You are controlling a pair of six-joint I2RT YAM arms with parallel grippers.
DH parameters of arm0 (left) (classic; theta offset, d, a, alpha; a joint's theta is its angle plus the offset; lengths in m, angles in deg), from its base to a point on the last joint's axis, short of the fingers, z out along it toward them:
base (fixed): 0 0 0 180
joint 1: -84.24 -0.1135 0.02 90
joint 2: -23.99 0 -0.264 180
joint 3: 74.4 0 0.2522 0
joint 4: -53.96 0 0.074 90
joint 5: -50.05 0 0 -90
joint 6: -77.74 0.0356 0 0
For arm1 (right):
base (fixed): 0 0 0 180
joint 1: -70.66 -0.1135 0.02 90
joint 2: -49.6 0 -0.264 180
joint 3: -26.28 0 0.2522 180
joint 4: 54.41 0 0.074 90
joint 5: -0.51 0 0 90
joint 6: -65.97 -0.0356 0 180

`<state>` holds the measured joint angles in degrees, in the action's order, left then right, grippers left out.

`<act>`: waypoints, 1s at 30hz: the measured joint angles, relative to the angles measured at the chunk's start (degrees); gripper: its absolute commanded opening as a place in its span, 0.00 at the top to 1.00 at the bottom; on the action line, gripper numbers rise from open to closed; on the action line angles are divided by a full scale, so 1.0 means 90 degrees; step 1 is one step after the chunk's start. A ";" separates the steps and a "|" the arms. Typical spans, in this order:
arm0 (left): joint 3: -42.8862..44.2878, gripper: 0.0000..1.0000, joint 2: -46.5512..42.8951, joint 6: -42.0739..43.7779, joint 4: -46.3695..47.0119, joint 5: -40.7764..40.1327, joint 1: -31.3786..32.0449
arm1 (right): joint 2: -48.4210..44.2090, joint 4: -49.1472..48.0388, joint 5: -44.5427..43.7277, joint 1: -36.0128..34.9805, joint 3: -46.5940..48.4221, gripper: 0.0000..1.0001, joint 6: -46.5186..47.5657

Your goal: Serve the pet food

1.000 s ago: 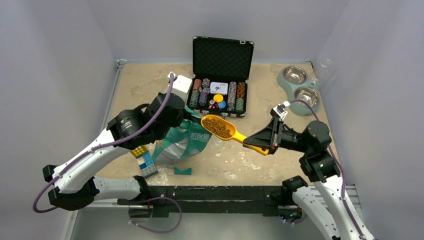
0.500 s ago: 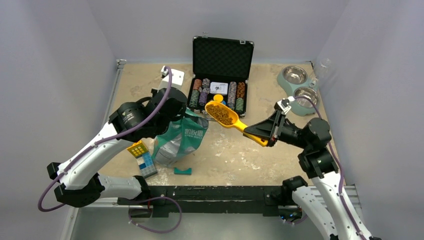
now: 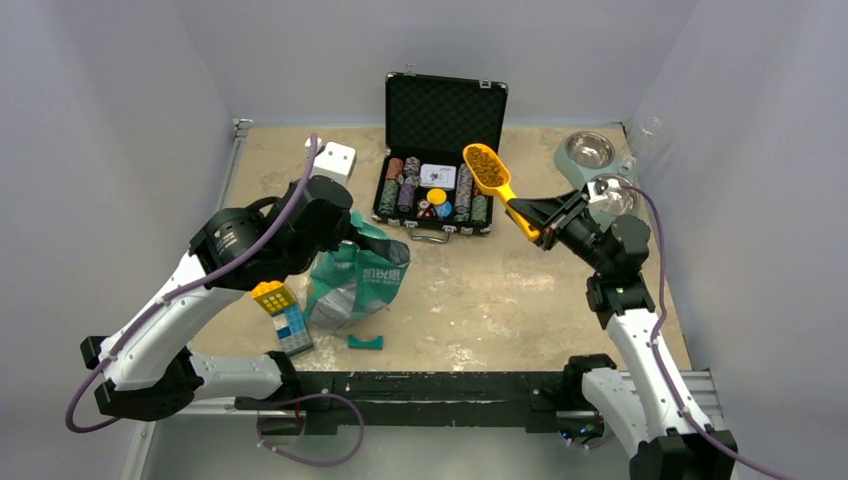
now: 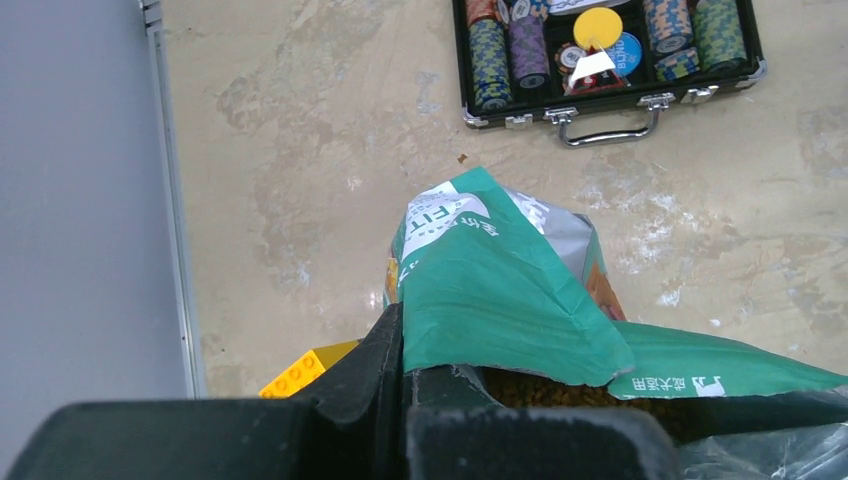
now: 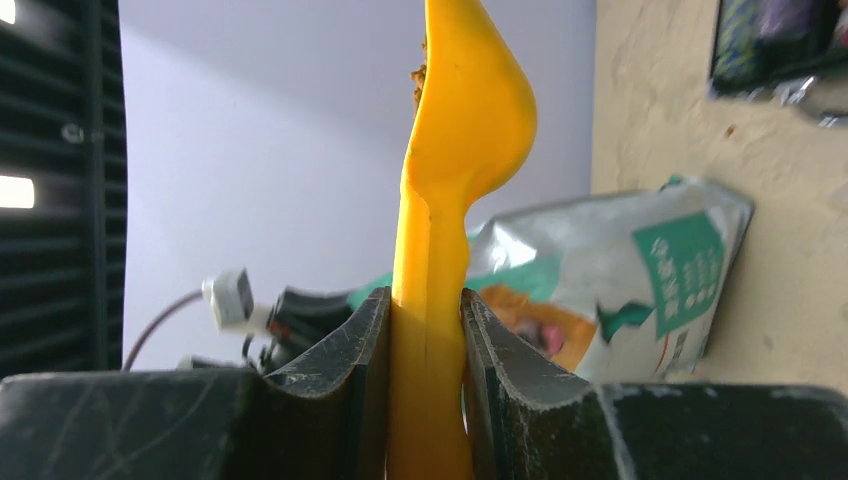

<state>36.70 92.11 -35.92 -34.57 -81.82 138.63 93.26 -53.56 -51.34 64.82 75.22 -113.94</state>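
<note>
Now the pet food [image 3: 484, 162] lies heaped in the yellow scoop [image 3: 492, 178], raised over the right end of the poker-chip case [image 3: 445, 110], near the mint twin-bowl feeder [image 3: 563, 160]. The right gripper [image 5: 425, 312] is clamped on the scoop's handle. The load is best carried level to a bowl, then tipped slowly over its centre. The left gripper [image 4: 402, 345], pinched on the rim of the green bag [image 4: 500, 290], should hold it upright against spills.

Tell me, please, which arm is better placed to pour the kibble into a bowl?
Right. The right gripper grips the yellow scoop, loaded with kibble, raised near the twin-bowl feeder; the left gripper is pinching the edge of the bag.
</note>
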 measured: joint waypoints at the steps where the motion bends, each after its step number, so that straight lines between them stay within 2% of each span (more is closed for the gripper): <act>1: 0.0000 1.00 -0.0032 0.0000 -0.0010 0.0058 0.0000 | 0.0117 -0.0124 -0.0044 0.0109 -0.0051 1.00 0.0000; 10: 0.0000 1.00 -0.0379 0.0024 -0.0044 0.0690 0.0000 | 0.1676 -0.1843 -0.0367 0.1222 -0.0335 1.00 0.0019; 17: -0.0058 1.00 -0.0525 0.0085 0.0041 0.1088 0.0000 | 0.2550 -0.2727 -0.0466 0.2149 -0.0454 1.00 0.0112; 30: -0.0095 1.00 -0.0636 0.0250 0.0097 0.1350 0.0000 | 0.3109 -0.3094 -0.0452 0.3415 -0.0806 1.00 0.0546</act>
<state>35.85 86.38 -33.67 -33.69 -69.67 138.63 121.24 -81.40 -55.40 95.55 67.96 -109.02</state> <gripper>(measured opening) 0.019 0.288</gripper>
